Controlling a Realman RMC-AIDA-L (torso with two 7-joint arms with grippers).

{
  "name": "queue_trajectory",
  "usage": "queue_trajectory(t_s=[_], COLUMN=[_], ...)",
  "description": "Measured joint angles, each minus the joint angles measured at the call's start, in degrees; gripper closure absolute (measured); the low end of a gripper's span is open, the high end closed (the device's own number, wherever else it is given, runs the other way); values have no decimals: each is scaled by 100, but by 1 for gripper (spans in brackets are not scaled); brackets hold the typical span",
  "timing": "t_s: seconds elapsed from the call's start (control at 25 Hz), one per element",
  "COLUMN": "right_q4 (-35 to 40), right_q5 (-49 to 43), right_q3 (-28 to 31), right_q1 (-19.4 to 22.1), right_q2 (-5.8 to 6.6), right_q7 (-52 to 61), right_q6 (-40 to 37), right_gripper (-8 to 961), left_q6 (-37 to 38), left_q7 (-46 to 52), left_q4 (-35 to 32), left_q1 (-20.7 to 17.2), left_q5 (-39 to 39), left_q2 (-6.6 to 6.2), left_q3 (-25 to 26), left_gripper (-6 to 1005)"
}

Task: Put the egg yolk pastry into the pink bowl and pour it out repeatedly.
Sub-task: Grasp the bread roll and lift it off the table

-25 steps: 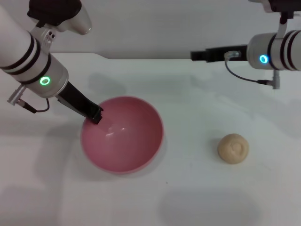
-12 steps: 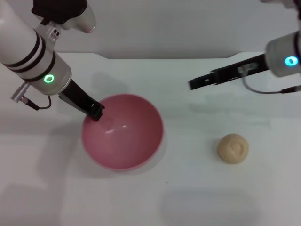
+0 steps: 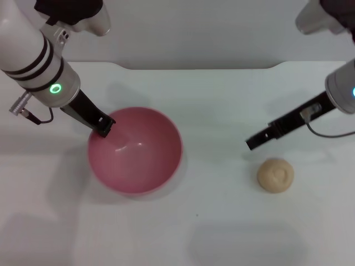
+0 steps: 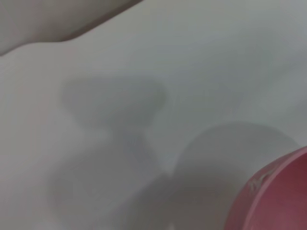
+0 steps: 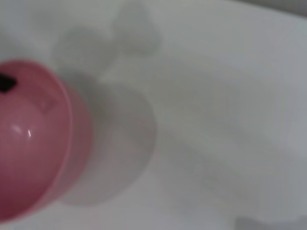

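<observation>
Across comes the right gripper [image 3: 252, 143], swinging from over the far side of the desk [image 3: 222, 221] a moment ago to a slanted reach toward the egg yolk pastry [image 3: 275, 175]. Its dark tip now hangs just to the far-left of the pastry, close but apart from it. Whether its fingers are spread or closed, I cannot tell from this angle.

Over on the left, the pink bowl [image 3: 135, 150] has moved a little leftward since the earlier frame, and the left gripper [image 3: 105, 127] is right there with it, clamped on the bowl's far-left rim. One dark finger shows inside the rim, pressed against the glossy wall. The bowl is held upright above the desk, mouth up, its smooth inside bare with a small highlight near the bottom.

The pastry rests on the desk at the right, well apart from the bowl, creased top facing up.

From the right wrist, the pink bowl [image 5: 33, 139] shows at one edge with a black finger [image 5: 6, 82] on its rim. The left wrist catches only a slice of the bowl's rim [image 4: 276, 196] and soft shadows on the white surface.
</observation>
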State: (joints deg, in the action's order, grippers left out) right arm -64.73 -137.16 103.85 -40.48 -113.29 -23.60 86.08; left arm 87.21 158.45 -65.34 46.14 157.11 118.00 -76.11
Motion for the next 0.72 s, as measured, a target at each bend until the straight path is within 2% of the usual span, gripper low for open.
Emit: queue_trajectory(t_s=[0.24,0.48,0.72], right_q4=[9,48,76], right_q5=[-312,-429,-768], right_q3=[-183,-401,-465], right_q1=[93,186,213], right_q2=[-37,-51,-132], right_q7=[36,17,54], right_q6=[181,135,93], right_gripper=[243,280,317], left_q6=[-218,-421,-764], left_q7=[-38,-18,122], left_q4=[-76,-165,-442], left_q1=[-33,-97,-280], left_q5=[-86,-175,-840], left_q2=[26,38,37], left_q3=[-415,-415,-417], left_gripper=[1000,1000,1000])
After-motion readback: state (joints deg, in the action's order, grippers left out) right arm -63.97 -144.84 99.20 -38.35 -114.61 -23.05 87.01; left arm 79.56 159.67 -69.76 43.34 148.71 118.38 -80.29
